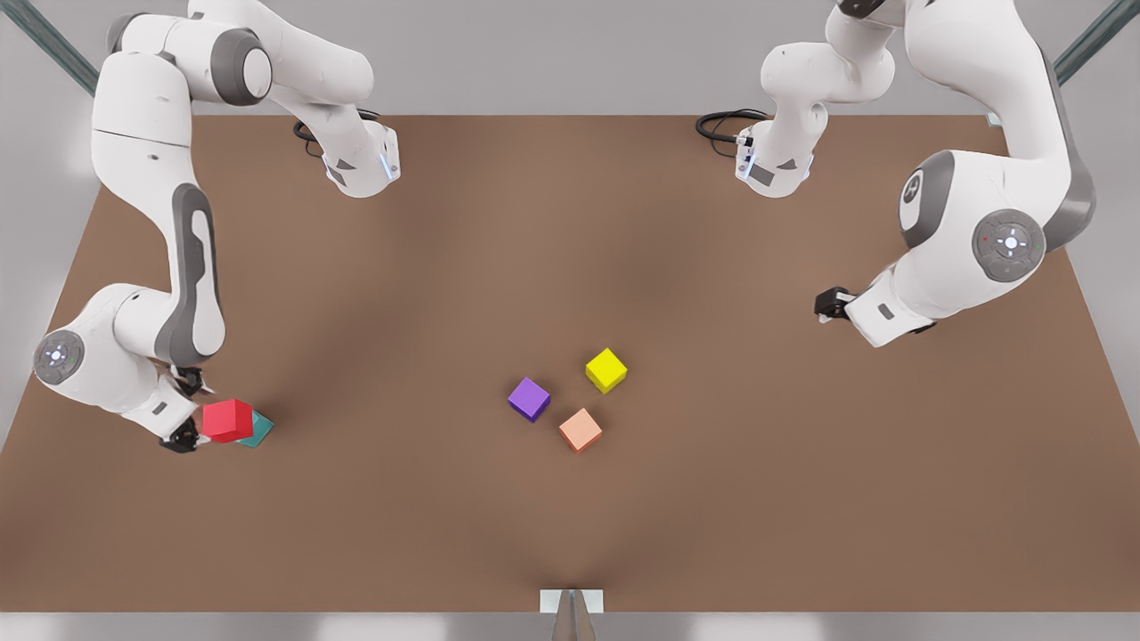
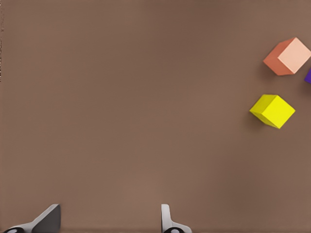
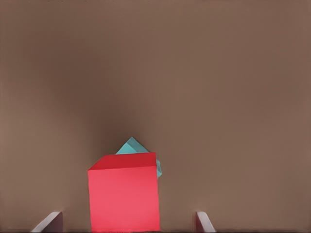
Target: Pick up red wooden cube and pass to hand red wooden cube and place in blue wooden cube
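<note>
A plain brown table [image 1: 570, 534] carries 4 small cubes resting directly on its top. 3 sit close together near the middle without touching: a purple cube [image 1: 529, 399], a yellow cube [image 1: 606, 369] and a pale orange cube [image 1: 580, 430]. A teal cube [image 1: 260, 429] lies far off toward the front view's left.

Purple cube [image 1: 529, 399], yellow cube [image 1: 606, 369], salmon cube [image 1: 581, 430] clustered mid-table [image 1: 712, 499].
</note>
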{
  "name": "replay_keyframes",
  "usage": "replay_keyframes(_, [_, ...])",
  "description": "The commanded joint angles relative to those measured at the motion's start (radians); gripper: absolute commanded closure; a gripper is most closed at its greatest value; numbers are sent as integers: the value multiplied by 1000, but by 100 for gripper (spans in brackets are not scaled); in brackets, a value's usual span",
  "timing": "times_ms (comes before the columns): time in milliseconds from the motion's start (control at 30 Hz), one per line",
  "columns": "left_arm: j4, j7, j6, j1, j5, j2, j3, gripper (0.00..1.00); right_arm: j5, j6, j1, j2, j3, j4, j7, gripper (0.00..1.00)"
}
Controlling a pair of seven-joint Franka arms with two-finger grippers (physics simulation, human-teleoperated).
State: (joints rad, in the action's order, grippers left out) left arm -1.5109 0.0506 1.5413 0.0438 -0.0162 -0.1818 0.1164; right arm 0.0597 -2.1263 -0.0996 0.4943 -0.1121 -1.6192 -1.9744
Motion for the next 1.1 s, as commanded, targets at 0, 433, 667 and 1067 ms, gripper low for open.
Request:
replay_keyframes(0, [3, -18, -1, -2, 1, -1, 0, 0, 0, 229, 15, 6, 2, 65, 343, 0])
replay_keyframes(433, [5, -20, -30, -2, -1, 1, 2, 0, -80, 813, 245, -252, 6, 288, 2191, 0])
replay_keyframes(667, [5, -18, -44, -4, -1, 2, 0, 0, -96, 755, 195, -425, 69, 114, 2208, 0])
replay_keyframes(1067, [3, -20, -52, -4, -1, 1, 0, 0, -96, 712, 178, -434, 69, 114, 2148, 0])
